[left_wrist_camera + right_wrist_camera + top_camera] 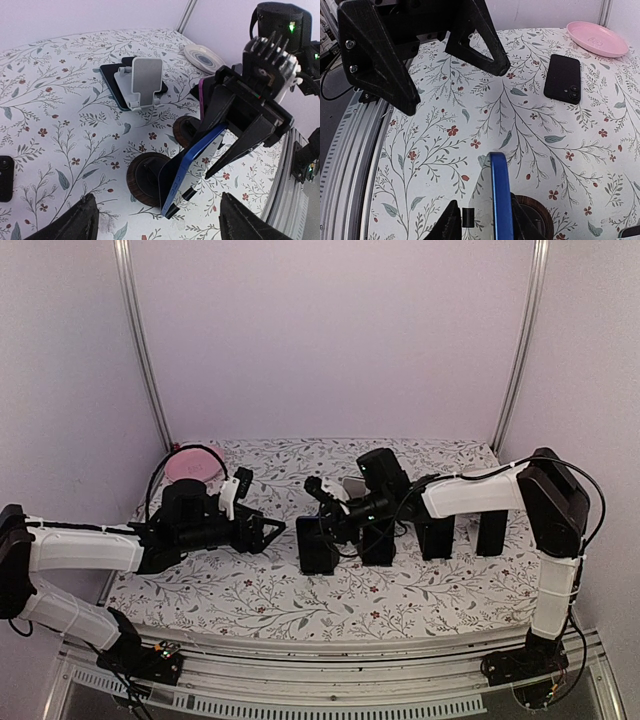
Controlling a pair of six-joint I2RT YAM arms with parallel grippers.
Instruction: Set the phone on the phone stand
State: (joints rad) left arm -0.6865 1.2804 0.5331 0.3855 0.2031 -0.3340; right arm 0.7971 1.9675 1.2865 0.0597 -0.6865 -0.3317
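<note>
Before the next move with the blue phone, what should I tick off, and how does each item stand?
1. Grip: right gripper is opening around the blue phone, on edge: not shut.
2. Phone stand upright, nothing on it: ok.
3. Stand's footing: it sits on a dark flat slab; whether that is steady: cannot tell.
4. Left gripper open, empty, apart from the phone: ok.
5. Phone's lower edge clear of the wooden coaster: cannot tell.
</note>
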